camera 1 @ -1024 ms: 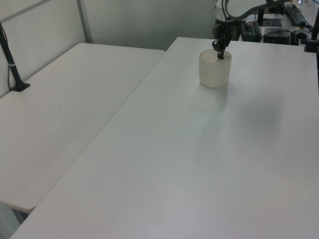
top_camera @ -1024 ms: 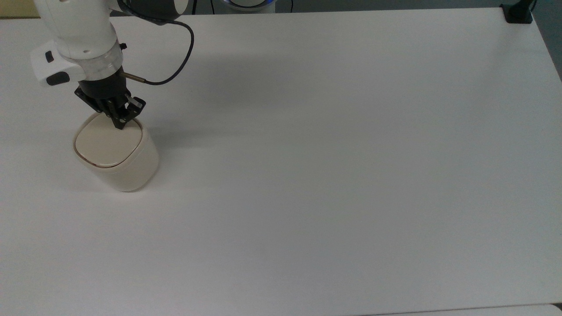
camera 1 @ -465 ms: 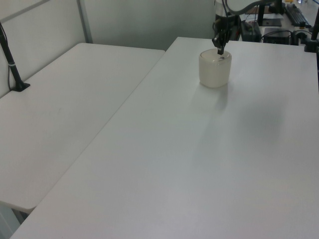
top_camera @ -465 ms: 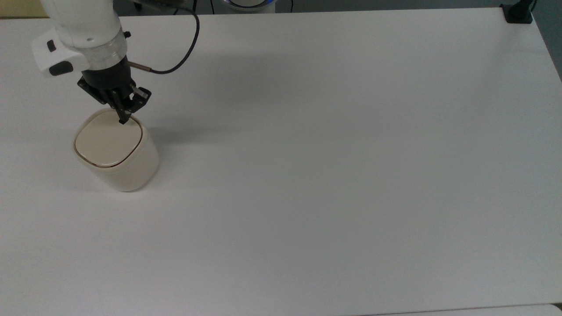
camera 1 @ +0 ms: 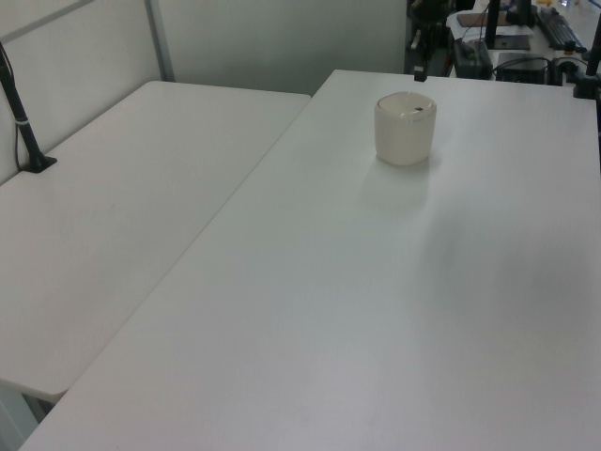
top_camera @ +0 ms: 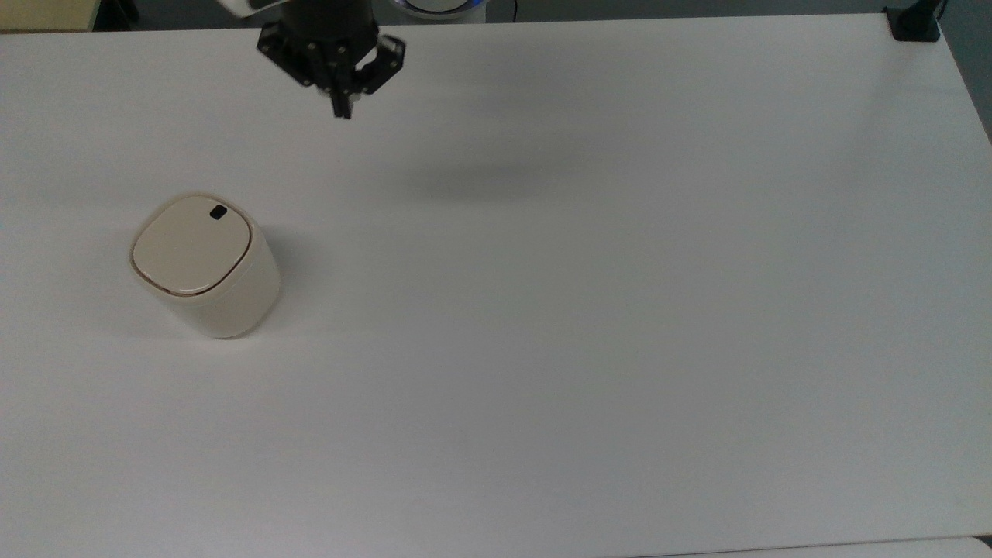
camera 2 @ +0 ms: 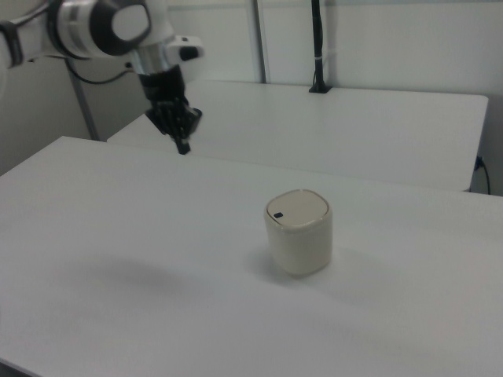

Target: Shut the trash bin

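The cream trash bin [top_camera: 209,287] stands on the white table [top_camera: 589,325] at the top view's left. Its flat lid [top_camera: 190,246] lies down level with the rim, and the small black latch mark [top_camera: 218,211] shows at the lid's far corner. The bin also appears in the left view [camera 1: 406,132] and the right view [camera 2: 299,236]. My gripper [top_camera: 341,113] hangs in the air well away from the bin, up and to the top view's right of it, fingers shut together with nothing in them. In the right view the gripper [camera 2: 182,147] is high to the bin's left.
A black clamp [top_camera: 914,23] sits at the table's far right corner in the top view. A second white table [camera 1: 113,197] adjoins in the left view, with a black post [camera 1: 23,122] on it. Another post [camera 2: 317,47] stands behind in the right view.
The gripper has lifted off the bin's lid and swung up and toward the top view's right. The latch mark it covered is now in sight. The bin has not moved.
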You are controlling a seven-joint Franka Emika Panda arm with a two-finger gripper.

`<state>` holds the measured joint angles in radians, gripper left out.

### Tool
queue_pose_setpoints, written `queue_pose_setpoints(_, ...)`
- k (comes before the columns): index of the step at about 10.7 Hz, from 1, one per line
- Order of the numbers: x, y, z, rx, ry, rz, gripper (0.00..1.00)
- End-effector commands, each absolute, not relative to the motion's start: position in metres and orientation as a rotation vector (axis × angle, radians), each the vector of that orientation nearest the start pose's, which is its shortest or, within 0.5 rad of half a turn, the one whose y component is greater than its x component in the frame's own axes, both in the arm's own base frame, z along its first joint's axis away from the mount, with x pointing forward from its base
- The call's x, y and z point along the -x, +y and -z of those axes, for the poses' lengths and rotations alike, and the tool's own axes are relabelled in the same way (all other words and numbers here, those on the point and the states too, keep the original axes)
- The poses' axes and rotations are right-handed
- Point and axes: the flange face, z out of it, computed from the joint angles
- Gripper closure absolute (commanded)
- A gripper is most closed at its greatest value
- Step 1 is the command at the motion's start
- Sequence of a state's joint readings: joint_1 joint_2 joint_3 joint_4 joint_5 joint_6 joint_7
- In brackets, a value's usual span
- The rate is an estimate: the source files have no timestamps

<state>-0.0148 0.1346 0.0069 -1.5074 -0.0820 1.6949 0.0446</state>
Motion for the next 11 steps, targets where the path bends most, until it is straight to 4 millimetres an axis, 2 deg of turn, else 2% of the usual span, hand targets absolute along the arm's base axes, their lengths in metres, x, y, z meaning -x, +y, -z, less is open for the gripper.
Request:
queue_pose_setpoints(1,-0.5653,0.0392,-0.6081,3.214,-0.095,0.039,0.90)
queue_pose_setpoints(2,-0.5624,0.0450,-0.6039,3.215,-0.112,0.010,0.87)
queue_pose_setpoints(4,-0.5622,0.0442,-0.6009,3.215,-0.095,0.000,0.65)
queue_pose_setpoints(5,-0.5624,0.0425,-0.6016,3.215,-0.098,0.002,0.29)
queue_pose_setpoints(6,-0.5624,0.0442,-0.6005,3.216,-0.095,-0.004,0.09)
queue_pose_setpoints(7,-0.5624,0.0432,-0.5998,3.217,-0.093,-0.007,0.00)
queue_pose_setpoints(11,-0.5608,0.0385,-0.6018,3.219,-0.075,-0.010,0.00)
